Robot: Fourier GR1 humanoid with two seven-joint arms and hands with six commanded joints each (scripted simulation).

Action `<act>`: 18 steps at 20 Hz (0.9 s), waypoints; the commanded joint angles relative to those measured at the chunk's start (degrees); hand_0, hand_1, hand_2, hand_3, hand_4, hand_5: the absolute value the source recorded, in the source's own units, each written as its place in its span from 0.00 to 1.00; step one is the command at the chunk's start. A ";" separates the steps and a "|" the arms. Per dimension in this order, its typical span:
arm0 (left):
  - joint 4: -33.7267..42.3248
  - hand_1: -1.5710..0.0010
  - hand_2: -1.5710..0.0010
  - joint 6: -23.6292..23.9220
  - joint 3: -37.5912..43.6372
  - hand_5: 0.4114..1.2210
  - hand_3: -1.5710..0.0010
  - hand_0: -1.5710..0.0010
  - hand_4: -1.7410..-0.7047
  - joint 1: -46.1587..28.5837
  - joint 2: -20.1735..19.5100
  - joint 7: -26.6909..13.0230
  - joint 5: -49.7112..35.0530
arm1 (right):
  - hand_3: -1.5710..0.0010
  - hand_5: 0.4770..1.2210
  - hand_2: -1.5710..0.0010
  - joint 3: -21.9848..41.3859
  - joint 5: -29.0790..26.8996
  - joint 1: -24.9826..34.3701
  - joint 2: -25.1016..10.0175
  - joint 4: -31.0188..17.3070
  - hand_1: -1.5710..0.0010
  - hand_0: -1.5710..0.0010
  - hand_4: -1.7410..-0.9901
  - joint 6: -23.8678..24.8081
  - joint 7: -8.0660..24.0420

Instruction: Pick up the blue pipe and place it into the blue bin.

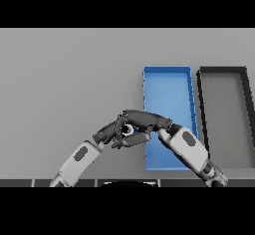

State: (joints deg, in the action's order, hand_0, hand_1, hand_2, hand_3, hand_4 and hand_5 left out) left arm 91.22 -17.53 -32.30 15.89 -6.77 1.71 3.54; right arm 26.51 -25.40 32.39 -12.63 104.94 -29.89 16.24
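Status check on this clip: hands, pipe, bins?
Left robot hand and right robot hand meet beside blue bin. Blue pipe partly visible between them. Dark bin right, clear of both.

Bare grey worktable (64, 79), sorting bins (167, 87)

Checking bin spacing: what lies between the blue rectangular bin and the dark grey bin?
In the head view, only bare grey table separates blue rectangular bin from dark grey bin.

I have one view only, from the head, looking steeply down on the grey table (60, 79) from close above its near edge. It faces forward across the tabletop, with both arms entering from the bottom of the picture.
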 commanded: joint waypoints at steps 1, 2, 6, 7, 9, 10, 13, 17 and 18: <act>-0.34 0.74 0.75 0.33 0.41 0.91 0.75 0.73 0.65 0.29 -0.10 0.00 1.82 | 0.01 0.99 0.01 -0.04 0.40 0.44 -0.07 -0.34 0.01 0.01 0.34 0.86 0.50; -0.96 0.79 0.80 1.45 0.57 0.80 0.80 0.78 0.71 0.11 0.44 0.08 3.74 | 0.01 0.99 0.00 -0.17 0.78 0.77 0.02 -0.85 0.00 0.00 0.34 1.04 0.64; -0.74 0.92 0.92 1.21 1.69 0.46 0.92 0.91 0.83 -0.34 0.37 -0.34 3.13 | 0.00 1.00 0.00 0.22 2.23 0.19 0.11 -0.97 0.00 0.00 0.34 1.12 0.60; -0.51 0.93 0.94 1.13 1.79 0.40 0.93 0.93 0.85 -0.36 0.35 -1.06 2.85 | 0.00 1.00 0.00 0.23 3.05 0.24 0.56 -1.22 0.00 0.00 0.34 1.16 0.40; -0.79 0.96 0.96 0.95 2.53 0.32 0.96 0.95 0.83 -1.72 1.27 -1.51 0.47 | 0.00 1.00 0.00 -0.53 3.05 0.27 0.20 -1.36 0.00 0.00 0.34 0.54 0.11; -0.99 0.97 0.97 1.20 3.03 0.30 0.97 0.96 0.83 -1.14 1.41 -3.79 0.19 | 0.00 1.00 0.00 -0.85 2.86 0.59 0.44 -1.30 0.00 0.00 0.34 0.69 0.35; -0.53 0.98 0.98 1.05 3.01 0.24 0.98 0.98 0.81 -1.97 1.52 -6.71 -0.59 | 0.00 1.00 0.00 -1.66 -2.28 0.11 1.83 -1.79 0.00 0.00 0.34 1.70 2.93; 0.46 0.99 0.99 0.83 2.60 0.14 0.99 0.99 0.79 -2.50 1.98 -6.81 -1.53 | 0.00 1.00 0.00 -5.13 -17.95 4.26 2.10 -0.01 0.00 0.00 0.33 7.42 13.48; 0.29 0.99 0.99 0.89 2.47 0.13 0.99 0.99 0.79 -2.87 1.77 -7.34 -1.33 | 0.00 1.00 0.00 -6.26 -19.68 6.16 1.92 0.42 0.00 0.00 0.33 9.59 14.79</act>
State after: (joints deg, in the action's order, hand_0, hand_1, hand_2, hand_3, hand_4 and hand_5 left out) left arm 91.50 -16.67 -29.84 13.01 -5.01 -5.61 2.20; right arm 20.22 -45.04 38.63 -10.74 105.36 -20.39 30.84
